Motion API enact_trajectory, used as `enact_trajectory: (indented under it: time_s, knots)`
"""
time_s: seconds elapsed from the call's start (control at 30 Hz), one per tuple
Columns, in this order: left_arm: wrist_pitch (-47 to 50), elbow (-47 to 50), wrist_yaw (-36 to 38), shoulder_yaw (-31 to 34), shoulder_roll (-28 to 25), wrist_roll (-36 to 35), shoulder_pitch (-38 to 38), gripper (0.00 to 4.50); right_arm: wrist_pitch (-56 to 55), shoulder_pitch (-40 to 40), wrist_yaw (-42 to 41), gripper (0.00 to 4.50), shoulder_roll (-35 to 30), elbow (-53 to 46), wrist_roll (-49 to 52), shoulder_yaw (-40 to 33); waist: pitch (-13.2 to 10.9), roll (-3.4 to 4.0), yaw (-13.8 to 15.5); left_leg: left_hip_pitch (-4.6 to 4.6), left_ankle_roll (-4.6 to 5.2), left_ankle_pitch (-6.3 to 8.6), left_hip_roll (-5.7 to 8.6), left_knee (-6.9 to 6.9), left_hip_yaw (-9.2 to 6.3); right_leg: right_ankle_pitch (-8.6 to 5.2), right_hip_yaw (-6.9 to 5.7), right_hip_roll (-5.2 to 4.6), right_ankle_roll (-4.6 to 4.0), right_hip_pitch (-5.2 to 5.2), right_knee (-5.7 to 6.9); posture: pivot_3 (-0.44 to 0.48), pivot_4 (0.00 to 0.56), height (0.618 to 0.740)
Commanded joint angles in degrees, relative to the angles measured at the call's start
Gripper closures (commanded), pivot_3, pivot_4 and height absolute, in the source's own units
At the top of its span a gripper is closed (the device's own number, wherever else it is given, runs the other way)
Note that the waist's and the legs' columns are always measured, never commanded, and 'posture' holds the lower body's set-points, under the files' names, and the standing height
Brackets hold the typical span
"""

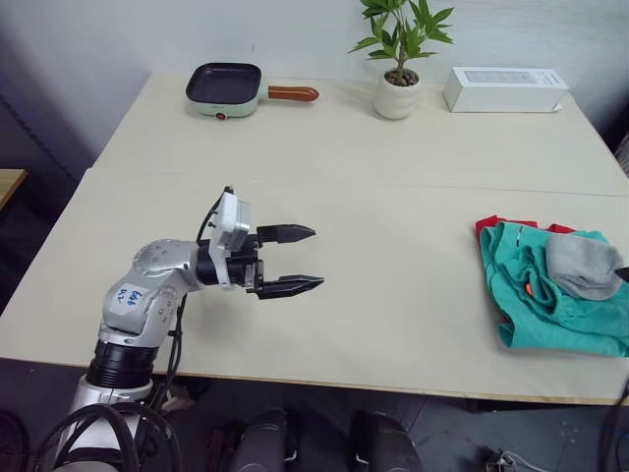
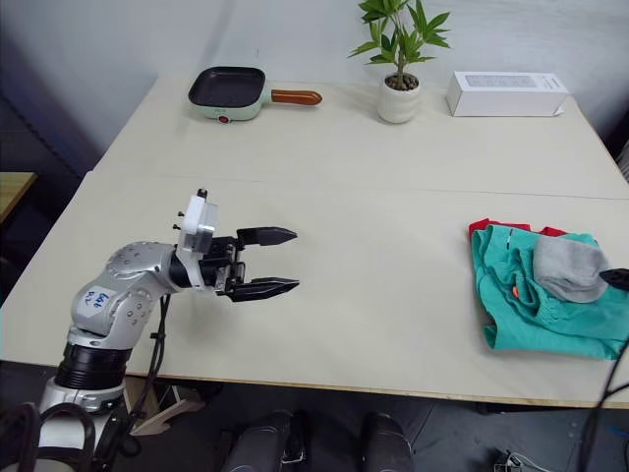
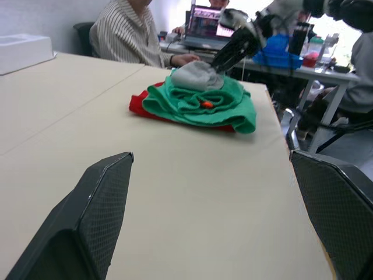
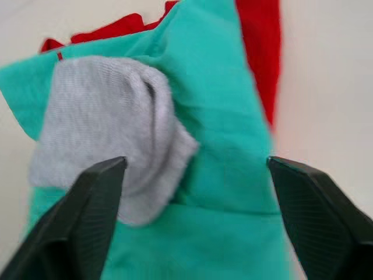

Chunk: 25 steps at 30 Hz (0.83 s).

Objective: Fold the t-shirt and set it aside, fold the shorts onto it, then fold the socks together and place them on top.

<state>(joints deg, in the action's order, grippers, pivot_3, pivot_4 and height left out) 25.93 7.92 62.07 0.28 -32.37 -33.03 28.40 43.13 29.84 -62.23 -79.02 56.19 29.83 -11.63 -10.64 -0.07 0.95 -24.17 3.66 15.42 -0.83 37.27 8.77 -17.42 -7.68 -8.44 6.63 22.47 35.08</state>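
On table right: socks (image 1: 582,265) atop shorts (image 1: 550,300) | left claw (image 1: 300,259) released | right claw (image 4: 192,221) released

A: How much of the t-shirt (image 1: 506,224) can you see?

B: Only red slivers at the pile's far edge; the shorts (image 1: 550,305) cover the rest.

A: And the shorts themselves?

B: Cut off by the frame's right side in the left eye view, and partly hidden under the socks (image 1: 582,265).

A: One sock or two?

B: Can't tell; they read as one grey bundle.

A: The right gripper (image 3: 233,49)?

B: Blurred, in the left wrist view.
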Motion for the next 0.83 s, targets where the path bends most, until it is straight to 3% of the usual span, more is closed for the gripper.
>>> enact_trajectory:
  time_s: [0.03,0.1,0.2,0.5,0.6,0.83]
  knots:
    - [-3.32,0.2,-0.85,3.0,-3.09,2.81,-2.81,0.0,-30.93,-4.33,-1.8,0.02,-2.38,-2.98,-7.15,-3.61,0.02,0.04,-0.61,0.02,0.0,0.0,0.0,0.01,0.05,0.02,0.03,0.0,0.03,0.0,0.0,0.0,0.15,0.74]
    - [-5.03,0.3,-1.14,3.7,-4.26,3.97,-4.52,0.0,-42.3,-4.32,-4.27,0.02,-0.47,-4.97,-7.89,-5.31,-0.02,0.21,-1.45,0.1,0.0,0.0,0.01,-0.05,0.21,0.05,0.05,0.0,0.1,0.01,0.01,0.0,0.15,0.74]
    - [-9.21,0.98,-1.73,4.88,-6.54,7.23,-8.65,0.0,-48.9,-2.65,-9.37,0.02,5.22,-14.2,-5.93,-5.79,-0.04,0.19,-2.75,0.29,-0.02,0.0,-0.09,-0.1,0.39,0.07,0.1,-0.03,0.13,-0.03,0.03,0.0,0.15,0.74]
    - [-14.62,2.02,-5.83,12.36,-10.84,11.01,-20.74,0.0,-52.81,-4.88,-14.9,0.02,26.38,-40.17,-4.75,3.45,-0.09,0.17,-1.98,0.52,-0.34,0.13,-0.36,-0.12,0.33,-0.08,0.36,-0.12,-0.18,-0.02,0.4,0.0,0.15,0.74]
    - [-17.88,2.0,-6.87,14.37,-11.4,13.09,-25.73,0.0,-56.72,-5.98,-15.69,0.02,33.42,-43.33,-6.88,8.5,-0.09,0.18,-1.54,0.51,-0.3,0.15,-0.31,-0.08,0.29,-0.1,0.43,-0.17,-0.21,-0.03,0.41,0.0,0.15,0.74]
    - [-20.38,3.0,-8.54,15.32,-10.56,13.51,-30.35,0.0,-62.72,-6.42,-17.04,0.02,40.41,-39.62,-9.33,12.29,-0.1,0.16,-1.01,0.57,-0.52,0.39,-0.17,-0.08,0.24,-0.09,0.5,-0.38,-0.22,-0.04,0.48,0.0,0.15,0.74]
